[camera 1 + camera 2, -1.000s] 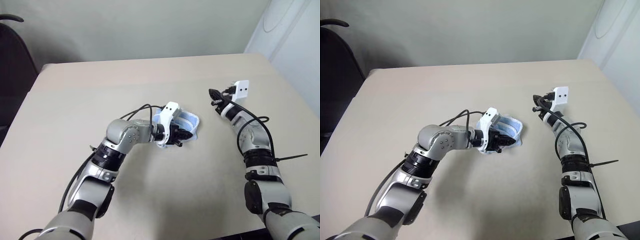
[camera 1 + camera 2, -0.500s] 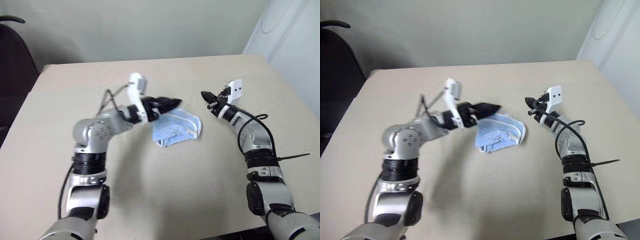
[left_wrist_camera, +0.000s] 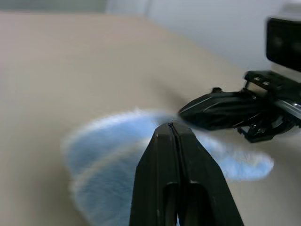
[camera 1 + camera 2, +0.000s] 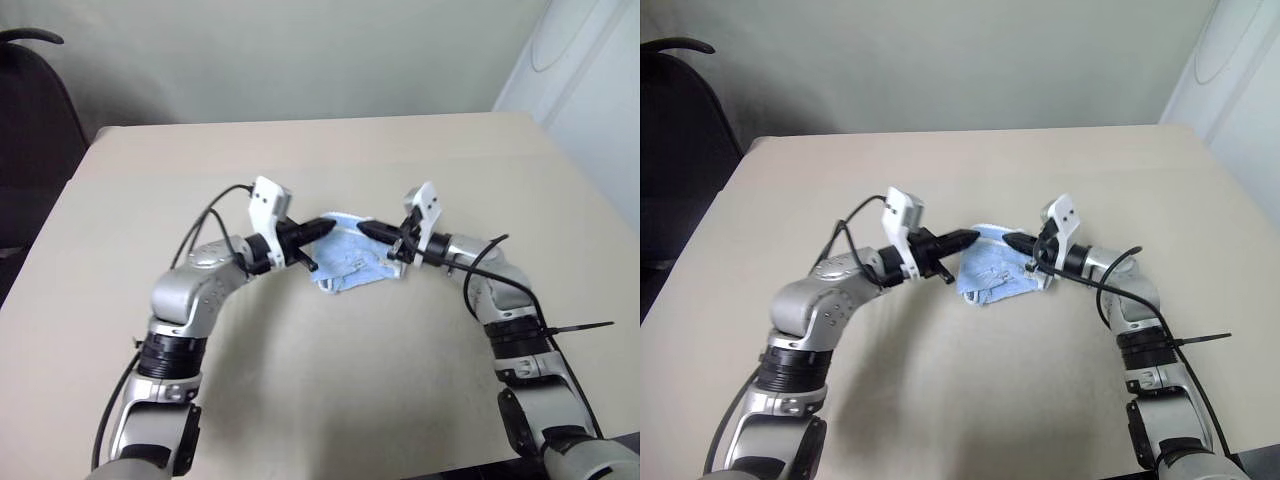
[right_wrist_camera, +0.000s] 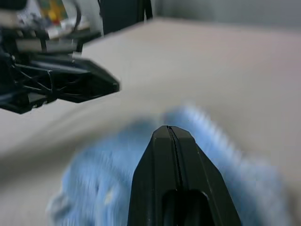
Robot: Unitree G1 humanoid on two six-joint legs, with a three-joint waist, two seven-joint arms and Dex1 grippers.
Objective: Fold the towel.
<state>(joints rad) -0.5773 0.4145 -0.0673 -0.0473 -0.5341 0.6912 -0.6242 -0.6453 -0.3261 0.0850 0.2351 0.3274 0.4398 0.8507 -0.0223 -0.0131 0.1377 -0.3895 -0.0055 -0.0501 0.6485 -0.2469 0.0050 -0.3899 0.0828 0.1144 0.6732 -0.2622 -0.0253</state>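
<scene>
No lettering or logo legible anywhere on the towel (image 4: 350,263); only white stitched edging, clearest along its far border, plus a few small dark flecks too small to read. Beyond the desk, seen from the right wrist, a patch of coloured marking, blurred beyond reading.

Lying bunched and partly folded near the middle of the beige desk (image 4: 330,370), light-blue terry, in a rumpled wedge with several layers showing at the near edge.

Flanked on both sides: left tool (image 4: 328,226) at the towel's far-left corner, tip just over or at the cloth's edge, contact not clear; right tool (image 4: 364,229) at the far-right part, tip above the cloth. Both pointing roughly level and toward each other, tips near but apart, with the towel's far edge below and between them.

Left tool pressed together, fingers (image 3: 176,160) meeting along a thin seam, nothing pinched. Right tool likewise pressed together, fingers (image 5: 171,165) closed on nothing.

Dark chair (image 4: 30,130) beyond the desk's far-left corner.
</scene>
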